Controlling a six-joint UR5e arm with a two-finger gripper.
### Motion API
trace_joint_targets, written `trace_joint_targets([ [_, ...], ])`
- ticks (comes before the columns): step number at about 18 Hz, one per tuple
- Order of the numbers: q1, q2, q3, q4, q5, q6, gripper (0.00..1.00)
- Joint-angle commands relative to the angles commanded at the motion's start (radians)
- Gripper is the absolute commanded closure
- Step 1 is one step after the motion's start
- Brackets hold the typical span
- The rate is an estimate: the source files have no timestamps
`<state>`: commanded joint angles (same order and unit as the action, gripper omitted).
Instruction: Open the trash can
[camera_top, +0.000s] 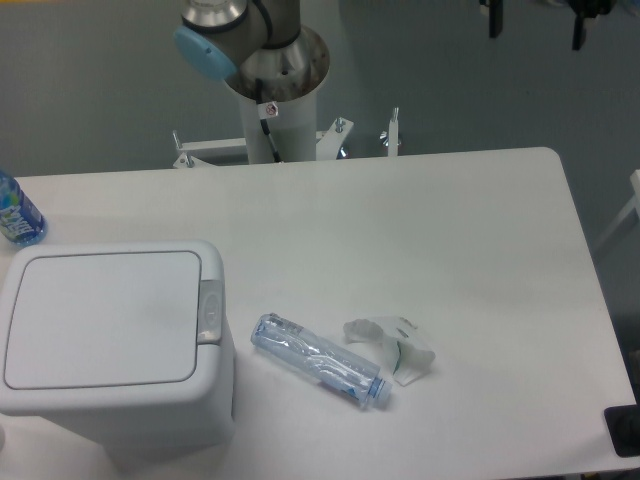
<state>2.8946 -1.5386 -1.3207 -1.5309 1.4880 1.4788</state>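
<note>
Trash can (110, 345): a large boxy white bin with rounded corners, standing at the front-left corner of the worktop (420, 230), close to the left and front edges.
Lid (100, 318): flat, rectangular, lying shut and level on top of the bin.
Latch (209, 310): a small grey push-button on the right-hand rim of the bin, just beside the lid's right edge.
Bottle (318, 361): clear crushed plastic, lying on its side near the front edge around the middle, just to the right of the bin and apart from it; its blue-capped neck points toward the front-right.
White scrap (393, 347): a small bent white piece lying just beside the bottle's capped end, on the side nearer the right edge; whether the two touch cannot be told.
Blue bottle (17, 212): only part of it shows at the left edge of the worktop, behind the bin and apart from it.
Arm (245, 35): the base column with a grey joint and light blue cap stands behind the back edge, left of middle.
Tool (535, 20): two dark fingers hang down at the top of the view, above the back-right corner, well apart from the bin; they stand spread with a clear gap and nothing between them.
Dark object (624, 430): a black corner at the front-right edge, cut off by the view.
</note>
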Motion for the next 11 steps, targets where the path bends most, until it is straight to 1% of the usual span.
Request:
trace_joint_targets([
  [5,-0.011,-0.006,0.002,0.002,-0.002,-0.008,0.0],
  [8,-0.035,-0.034,0.0,0.031,-0.011,-0.038,0.0],
  [9,-0.053,-0.04,0.002,0.044,-0.029,-0.093,0.0],
  [10,-0.075,-0.054,0.006,0.06,-0.047,-0.189,0.0],
  [11,-0.096,-0.064,0.009,0.081,-0.06,-0.316,0.0],
])
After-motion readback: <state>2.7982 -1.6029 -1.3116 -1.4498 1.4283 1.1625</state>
